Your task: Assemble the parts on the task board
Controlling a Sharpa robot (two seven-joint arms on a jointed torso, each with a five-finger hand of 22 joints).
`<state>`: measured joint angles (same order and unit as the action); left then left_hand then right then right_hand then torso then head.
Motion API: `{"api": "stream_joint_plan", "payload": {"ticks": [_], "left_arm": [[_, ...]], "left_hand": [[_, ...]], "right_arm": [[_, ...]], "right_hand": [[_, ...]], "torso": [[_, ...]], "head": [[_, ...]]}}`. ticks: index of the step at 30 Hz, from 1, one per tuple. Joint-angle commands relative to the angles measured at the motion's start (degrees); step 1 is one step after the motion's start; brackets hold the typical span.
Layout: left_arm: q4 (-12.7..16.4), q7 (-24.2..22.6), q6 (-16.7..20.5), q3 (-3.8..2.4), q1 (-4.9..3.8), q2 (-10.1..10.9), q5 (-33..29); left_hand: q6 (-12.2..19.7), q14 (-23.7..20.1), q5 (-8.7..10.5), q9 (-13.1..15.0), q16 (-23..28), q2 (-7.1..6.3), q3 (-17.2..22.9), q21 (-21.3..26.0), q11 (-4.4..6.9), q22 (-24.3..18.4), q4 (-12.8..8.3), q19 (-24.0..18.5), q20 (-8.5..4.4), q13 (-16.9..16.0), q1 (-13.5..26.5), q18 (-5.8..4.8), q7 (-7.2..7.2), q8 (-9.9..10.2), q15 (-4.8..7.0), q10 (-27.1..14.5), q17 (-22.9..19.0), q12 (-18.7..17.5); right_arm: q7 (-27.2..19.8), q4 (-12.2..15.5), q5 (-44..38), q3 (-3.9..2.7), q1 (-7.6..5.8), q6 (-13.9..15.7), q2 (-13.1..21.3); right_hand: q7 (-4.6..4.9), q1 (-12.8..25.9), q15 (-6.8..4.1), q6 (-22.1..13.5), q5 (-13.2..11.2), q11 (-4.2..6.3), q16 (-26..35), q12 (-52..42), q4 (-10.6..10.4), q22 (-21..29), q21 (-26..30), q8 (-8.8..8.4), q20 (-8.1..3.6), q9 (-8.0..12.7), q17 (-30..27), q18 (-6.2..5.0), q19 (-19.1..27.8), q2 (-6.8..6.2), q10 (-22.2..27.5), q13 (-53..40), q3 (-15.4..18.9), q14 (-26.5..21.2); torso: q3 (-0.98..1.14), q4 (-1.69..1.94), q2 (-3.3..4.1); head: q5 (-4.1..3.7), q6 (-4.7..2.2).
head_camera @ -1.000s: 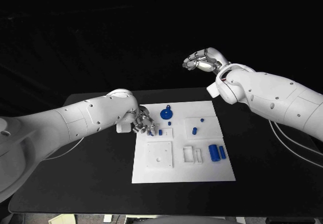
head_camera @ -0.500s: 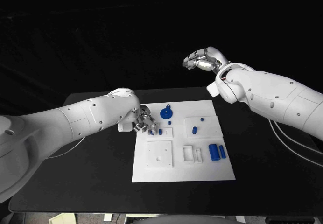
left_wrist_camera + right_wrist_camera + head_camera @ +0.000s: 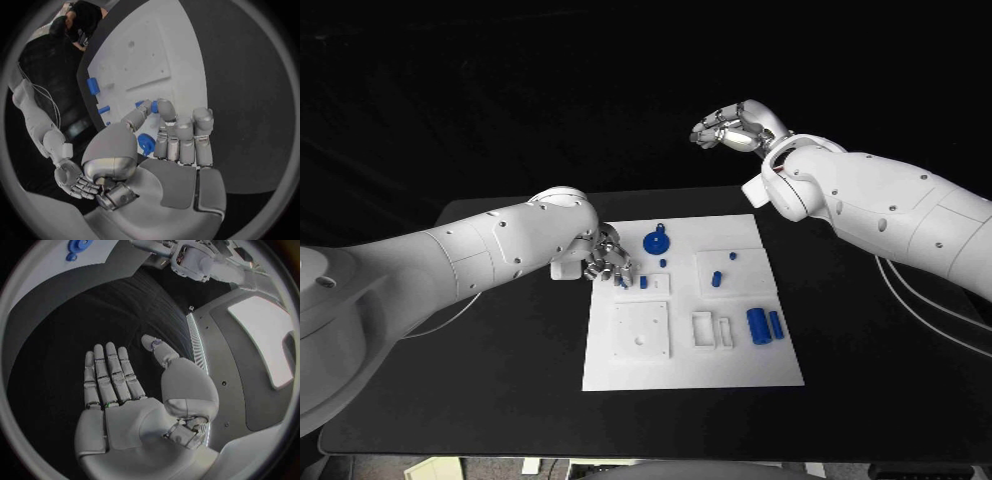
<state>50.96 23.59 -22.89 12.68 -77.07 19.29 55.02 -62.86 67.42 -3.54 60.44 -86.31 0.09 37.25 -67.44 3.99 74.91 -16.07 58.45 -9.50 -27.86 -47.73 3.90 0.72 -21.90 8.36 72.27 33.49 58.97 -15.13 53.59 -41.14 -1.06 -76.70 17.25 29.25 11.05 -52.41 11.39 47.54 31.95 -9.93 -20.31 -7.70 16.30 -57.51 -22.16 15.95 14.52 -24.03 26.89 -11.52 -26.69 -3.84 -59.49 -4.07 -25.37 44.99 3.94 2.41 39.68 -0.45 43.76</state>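
The left hand (image 3: 607,262) is pinching a small blue part (image 3: 154,106) at the board's (image 3: 689,365) far-left corner, likely about to seat it, needing careful alignment, while the right hand (image 3: 730,127) is hovering spread and empty well beyond the board.

task board (image 3: 692,360): matt white, smooth, looks like plastic
parts (image 3: 760,327): blue, smooth, probably plastic with a faint sheen
counter (image 3: 473,380): matt black, even surface
left robot hand (image 3: 607,263): silver, metallic-looking, satin finish
right robot hand (image 3: 731,128): same silver sheen
arms (image 3: 459,255): glossy white shells
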Motion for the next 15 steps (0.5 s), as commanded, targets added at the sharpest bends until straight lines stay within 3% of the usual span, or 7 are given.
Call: {"api": "stream_joint_plan", "payload": {"ticks": [1,15], "left_arm": [[-0.23,-0.32,-0.41,-0.02,-0.02,-0.09,0.22],[-0.28,-0.27,-1.57,-0.01,0.0,-0.21,-0.96]], "left_hand": [[0.19,1.46,-0.39,0.01,-0.37,4.74,-0.14,-0.35,1.69,0.42,-0.31,-0.31,-5.6,-0.09,-4.78,2.22,-0.12,-0.23,3.4,1.33,0.07,0.19],[0.21,1.41,-0.41,0.18,-0.4,4.69,-0.12,-0.36,1.69,0.43,-0.33,-0.34,-5.61,-0.14,-4.84,2.22,-0.11,-0.13,3.4,1.25,0.07,0.24]], "right_arm": [[-0.16,-0.01,-0.27,-0.05,0.0,-0.37,-0.13],[-0.18,0.02,-0.27,-0.05,0.0,-0.37,-0.12]], "right_hand": [[0.29,0.24,-0.09,-0.13,0.32,-0.07,-0.23,0.28,-0.29,-0.06,0.17,0.39,0.23,0.07,-0.07,-0.94,0.16,0.1,-0.26,0.1,-0.08,-0.38],[0.3,0.23,-0.08,-0.14,0.3,-0.07,-0.29,0.3,-0.29,-0.07,0.18,0.4,0.25,0.1,-0.14,-0.96,0.17,0.1,-0.27,0.1,-0.09,-0.4]], "torso": [[-0.01,0.01,0.04],[0.01,0.01,0.0]], "head": [[-0.04,0.06],[-0.05,0.25]]}}
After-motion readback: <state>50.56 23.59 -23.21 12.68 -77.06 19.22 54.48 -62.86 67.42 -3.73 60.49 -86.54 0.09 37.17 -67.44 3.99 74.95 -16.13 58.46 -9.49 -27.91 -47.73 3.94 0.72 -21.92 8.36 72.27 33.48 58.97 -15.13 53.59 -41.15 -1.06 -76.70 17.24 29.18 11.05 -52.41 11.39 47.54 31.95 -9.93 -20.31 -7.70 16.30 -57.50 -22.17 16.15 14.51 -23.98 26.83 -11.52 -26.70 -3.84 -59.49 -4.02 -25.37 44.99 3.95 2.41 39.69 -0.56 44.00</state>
